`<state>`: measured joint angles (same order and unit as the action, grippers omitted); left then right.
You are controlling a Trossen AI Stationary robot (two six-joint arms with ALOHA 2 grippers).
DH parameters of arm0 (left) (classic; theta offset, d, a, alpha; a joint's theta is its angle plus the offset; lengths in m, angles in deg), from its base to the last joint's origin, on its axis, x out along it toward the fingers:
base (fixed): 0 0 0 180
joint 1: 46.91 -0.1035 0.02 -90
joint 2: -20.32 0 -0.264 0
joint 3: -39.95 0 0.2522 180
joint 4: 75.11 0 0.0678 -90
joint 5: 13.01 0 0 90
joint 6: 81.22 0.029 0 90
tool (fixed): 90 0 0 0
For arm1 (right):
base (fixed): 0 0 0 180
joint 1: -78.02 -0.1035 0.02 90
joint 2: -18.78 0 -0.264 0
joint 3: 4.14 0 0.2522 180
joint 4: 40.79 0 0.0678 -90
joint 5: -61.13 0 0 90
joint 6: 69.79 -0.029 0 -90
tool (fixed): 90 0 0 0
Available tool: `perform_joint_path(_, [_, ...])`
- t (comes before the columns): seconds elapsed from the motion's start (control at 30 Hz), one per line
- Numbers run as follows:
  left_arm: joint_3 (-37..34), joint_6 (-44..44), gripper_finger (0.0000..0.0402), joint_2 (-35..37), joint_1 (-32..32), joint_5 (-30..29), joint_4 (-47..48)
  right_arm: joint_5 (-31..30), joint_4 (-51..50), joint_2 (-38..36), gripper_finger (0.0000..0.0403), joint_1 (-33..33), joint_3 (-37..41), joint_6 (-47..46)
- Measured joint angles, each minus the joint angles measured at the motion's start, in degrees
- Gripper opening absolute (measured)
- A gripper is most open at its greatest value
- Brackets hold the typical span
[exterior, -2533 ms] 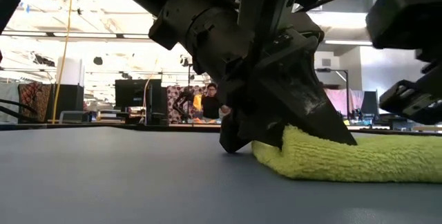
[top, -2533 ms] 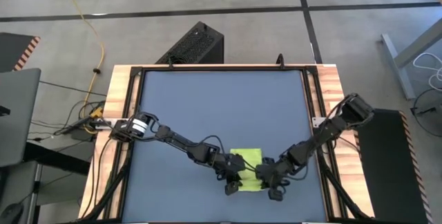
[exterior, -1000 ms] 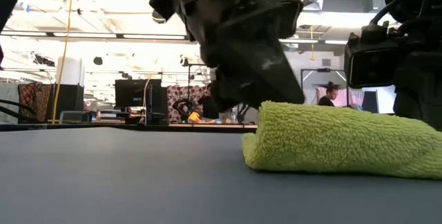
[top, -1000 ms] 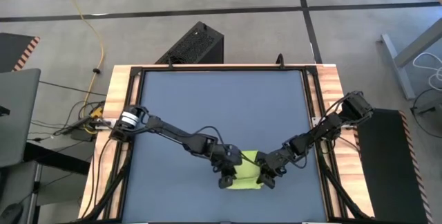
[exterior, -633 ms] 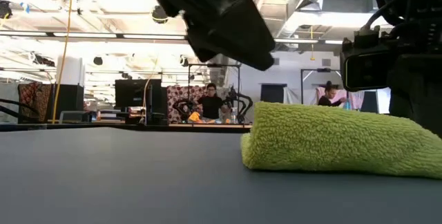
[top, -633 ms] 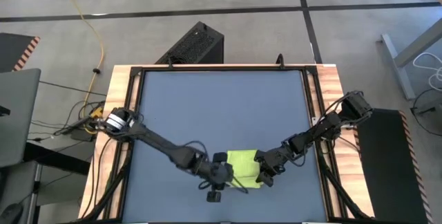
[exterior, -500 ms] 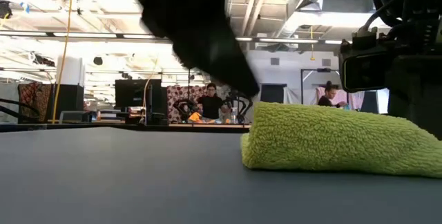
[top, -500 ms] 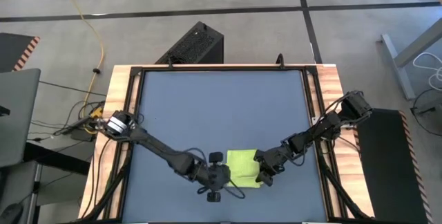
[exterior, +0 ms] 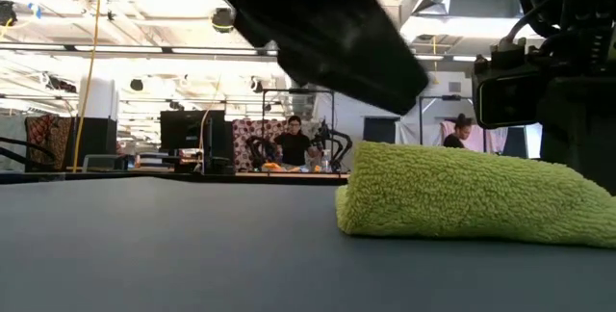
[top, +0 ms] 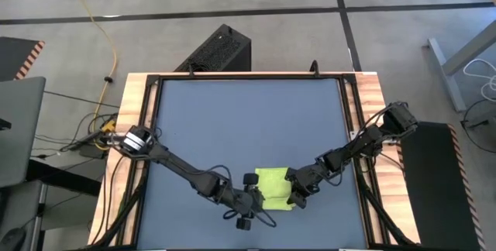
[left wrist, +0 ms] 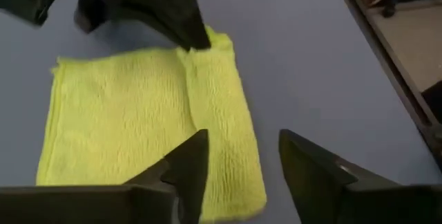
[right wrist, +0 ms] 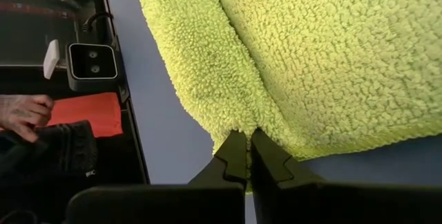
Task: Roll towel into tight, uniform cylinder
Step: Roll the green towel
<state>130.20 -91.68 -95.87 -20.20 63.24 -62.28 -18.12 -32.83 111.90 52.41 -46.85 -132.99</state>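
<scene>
Barely started: towel (top: 273,187) lying mostly flat, one edge folded over. Right gripper (right wrist: 246,156) pinching towel edge; left gripper (left wrist: 238,158) hovering released. Rolling remaining.

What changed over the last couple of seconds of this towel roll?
The left gripper let go of the towel, drew off its left end and now hovers open beside it. The folded roll got thicker. The right gripper stayed pinched on the towel's right edge.
</scene>
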Motion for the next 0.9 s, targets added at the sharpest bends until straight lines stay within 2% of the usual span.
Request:
perform_joint_path(0.23, [-0.1, -1.2, 0.0229, -3.2, -0.4, 4.2, -1.8, -0.3, 0.5, 0.0, 0.0020, 0.0, 0.0, 0.2])
perform_joint_path(0.43, [-0.1, -2.8, 0.0234, -4.0, -0.5, 2.0, -2.3, -0.4, 0.2, 0.0, 0.0020, 0.0, 0.0, 0.2])
perform_joint_path(0.57, [0.0, -5.7, 0.0195, -4.0, -0.8, 2.9, -0.7, -1.1, -0.2, 0.0, 0.0020, 0.0, 0.0, -0.2])
perform_joint_path(0.7, [0.0, -9.7, 0.0119, -4.0, -1.2, 3.6, 0.1, -2.4, -0.2, 0.0, 0.0021, 0.3, 0.0, -0.7])
perform_joint_path(0.83, [0.0, -14.7, 0.0023, -4.0, -2.6, 9.6, 0.7, -3.9, -0.2, 0.0, 0.0021, 0.8, 0.0, -1.6])
perform_joint_path(0.9, [0.0, -17.4, 0.0011, -4.0, -3.5, 12.7, 1.8, -4.0, -0.2, 0.0, 0.0021, 1.1, 0.0, -3.2])
